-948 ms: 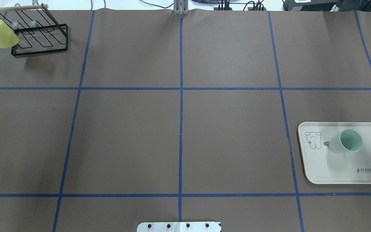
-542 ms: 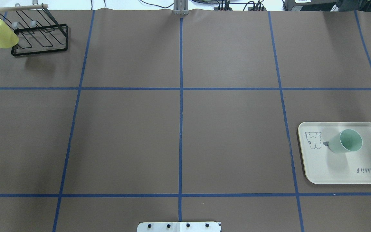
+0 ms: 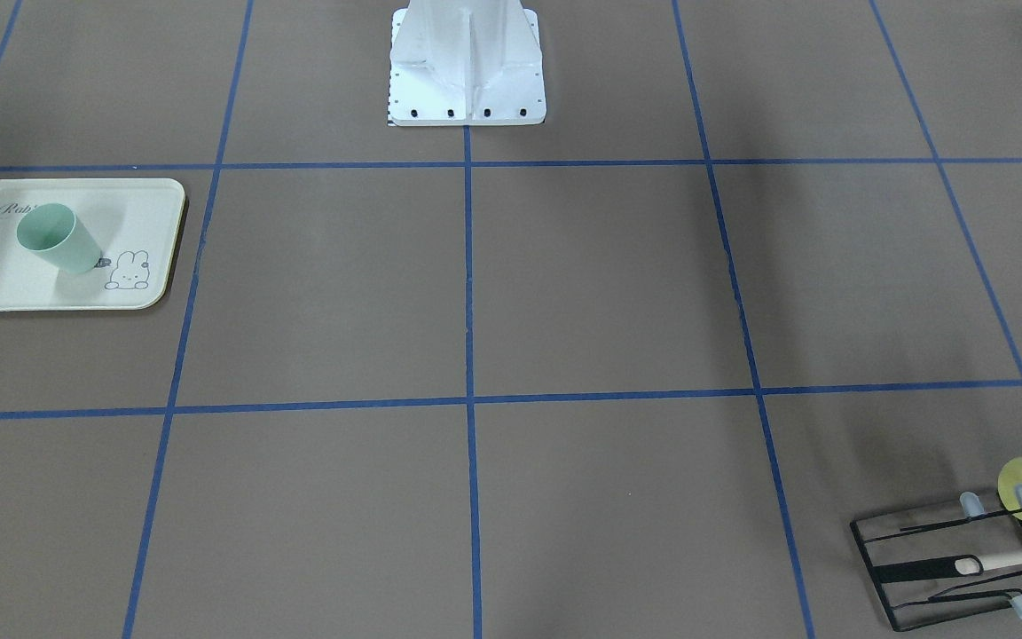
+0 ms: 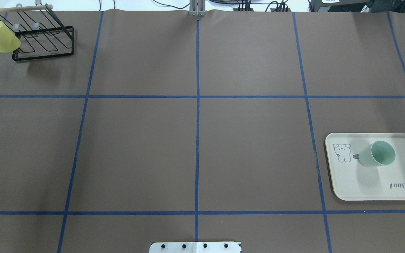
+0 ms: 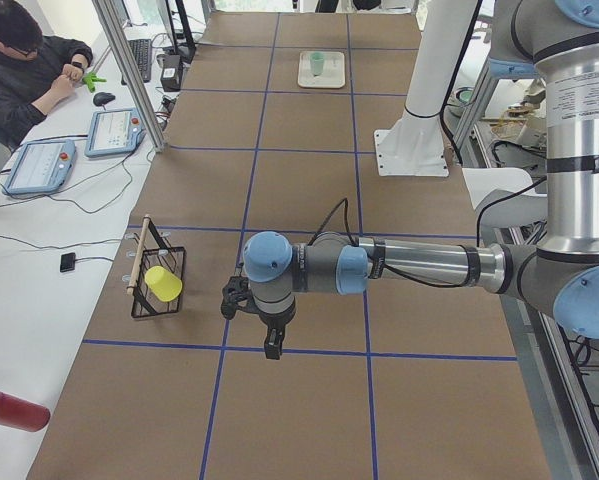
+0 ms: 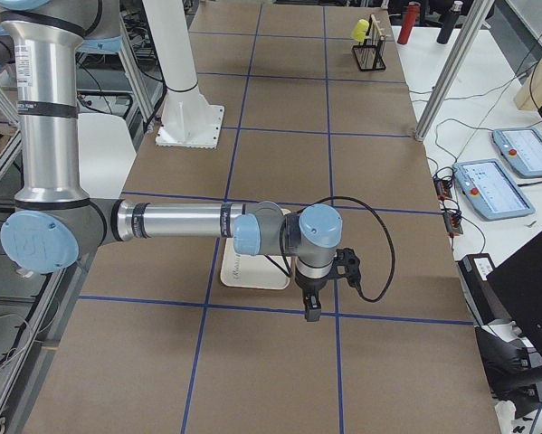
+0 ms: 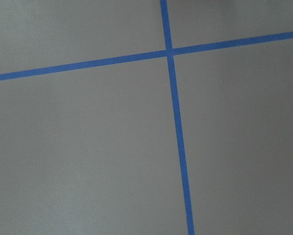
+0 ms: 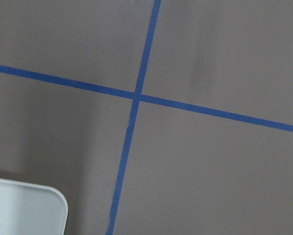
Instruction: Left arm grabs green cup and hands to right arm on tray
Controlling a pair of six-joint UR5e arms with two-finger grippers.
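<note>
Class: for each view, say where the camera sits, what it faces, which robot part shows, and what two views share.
Front-facing: across the table, facing the white robot base.
Overhead: behind the robot, looking down; that base's edge.
Exterior left: table's left end; left arm near.
Exterior right: table's right end; right arm near.
Left wrist: taped table; no body.
Right wrist: cream rectangular tray corner; no body.
Shared: front-facing and overhead show the pale mint-green plastic cup.

Matt brown paper table covering (image 4: 135, 147), gridded with blue tape (image 4: 197, 140). Smooth cream rectangular tray (image 4: 364, 186), faint sheen; on it a smooth mint-green plastic tumbler (image 4: 376, 154). Far from the tray, black metal-wire rack (image 4: 44, 54) with bare wooden rod (image 4: 16, 8).
</note>
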